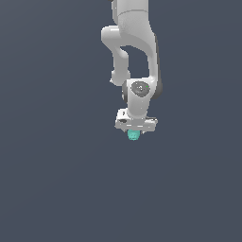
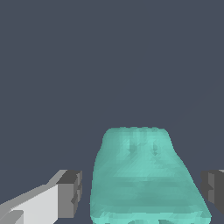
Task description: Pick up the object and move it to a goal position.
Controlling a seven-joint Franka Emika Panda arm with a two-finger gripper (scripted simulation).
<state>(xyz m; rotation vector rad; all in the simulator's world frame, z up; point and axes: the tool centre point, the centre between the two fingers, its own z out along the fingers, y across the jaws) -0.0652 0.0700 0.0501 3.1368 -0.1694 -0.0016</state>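
1. The gripper (image 2: 142, 192) points down, its two dark fingertip pads (image 2: 70, 192) set wide apart in the wrist view, one on each side of the object.
2. A strip of dark background shows between each pad and the object's side, so the jaws stand open and neither pad presses on it in that view. Whether any other part of the fingers touches it cannot be told.
3. The object (image 2: 146, 179) is a teal, lumpy block that fills the space between the pads; it is wider at the end nearest the camera and narrows toward a flat far edge, with shallow ridges and dents across its face.
4. In the exterior view the same teal object (image 1: 133, 135) shows as a small blob directly under the gripper (image 1: 135, 128), touching or nearly touching the underside of the white hand; only its lower part is visible there, and the fingers themselves are too small to make out.
5. Whether the object rests on a surface or hangs in the air cannot be told, since the dark grey-blue ground (image 1: 56, 189) is uniform and shows no shadow or edge.
6. Above the hand, the white arm (image 1: 134, 42) rises in a bent column to the upper edge of the exterior view, with a round grey joint cap (image 1: 140, 88) facing the camera just over the hand.
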